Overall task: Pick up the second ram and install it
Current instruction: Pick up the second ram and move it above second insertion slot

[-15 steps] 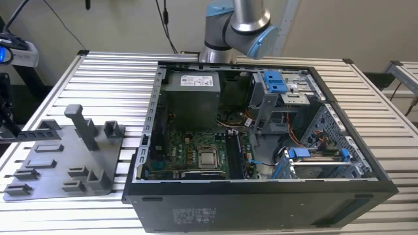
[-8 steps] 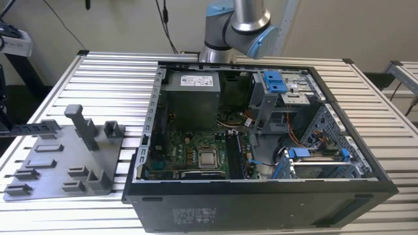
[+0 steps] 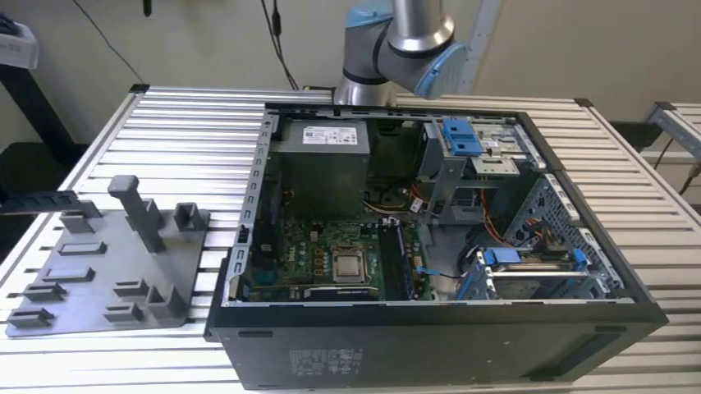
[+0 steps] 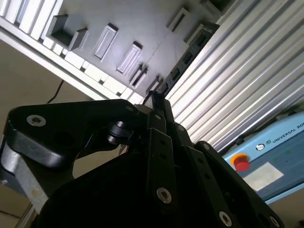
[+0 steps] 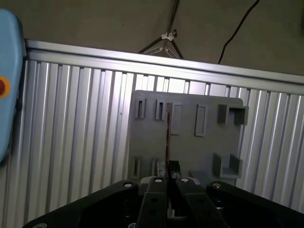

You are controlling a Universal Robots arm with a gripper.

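Observation:
In both wrist views my gripper (image 5: 167, 167) (image 4: 155, 97) is shut on the second ram. It is a thin dark stick, seen edge-on in the first wrist view (image 5: 167, 133) and as a dark board with chips in the second wrist view (image 4: 190, 52). The ram hangs over the grey fixture tray (image 5: 190, 147) (image 4: 142, 28) and points away from the fingers. In the exterior view a dark flat strip (image 3: 44, 202), likely the ram's end, reaches in from the exterior view's left above the tray (image 3: 98, 287).
An open computer case (image 3: 613, 271) lies on the slatted metal table (image 3: 186, 131) at the exterior view's right. It holds a green motherboard (image 3: 318, 246), a silver processor (image 3: 350, 264) and memory slots (image 3: 400, 263). A blue pendant with a red button (image 4: 270, 152) lies beside the table.

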